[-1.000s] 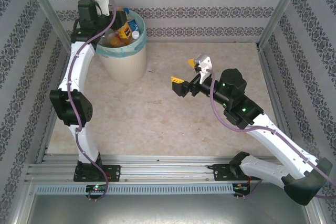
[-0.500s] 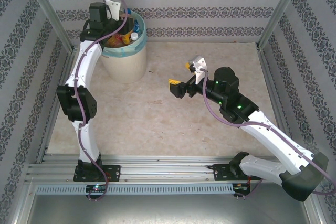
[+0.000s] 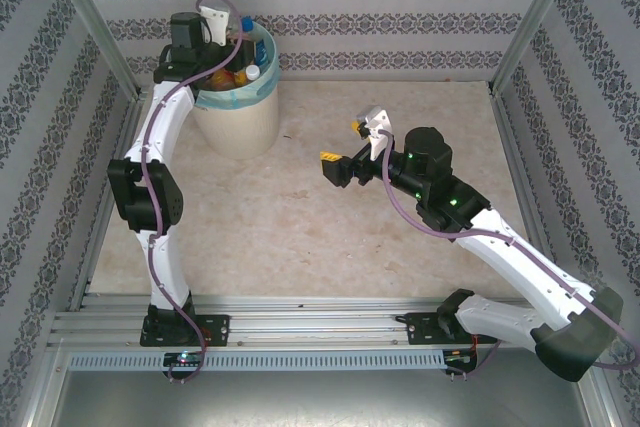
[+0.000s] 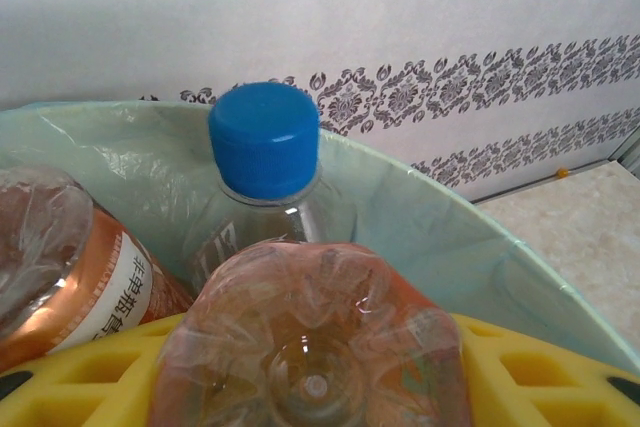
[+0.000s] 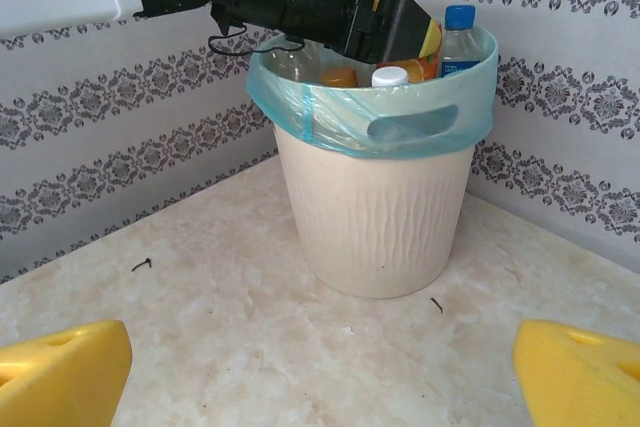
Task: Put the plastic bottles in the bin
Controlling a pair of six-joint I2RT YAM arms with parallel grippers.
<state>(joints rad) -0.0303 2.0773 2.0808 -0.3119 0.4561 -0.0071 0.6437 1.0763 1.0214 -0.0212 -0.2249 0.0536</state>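
Over the bin (image 3: 240,132), the left gripper (image 4: 315,402) is clasping an orange-tinted bottle (image 4: 315,332) above other bottles (image 4: 265,137) already inside, while the right gripper (image 3: 345,144) is hanging wide and empty over the desk (image 3: 290,237), suggesting the job is nearly done.

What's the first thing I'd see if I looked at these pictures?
The cream bin at the far left of the table, crammed with bottles, one blue-capped bottle standing tall. The left end effector hangs over it gripping a brownish bottle, while the right end effector gapes open above the table's middle.
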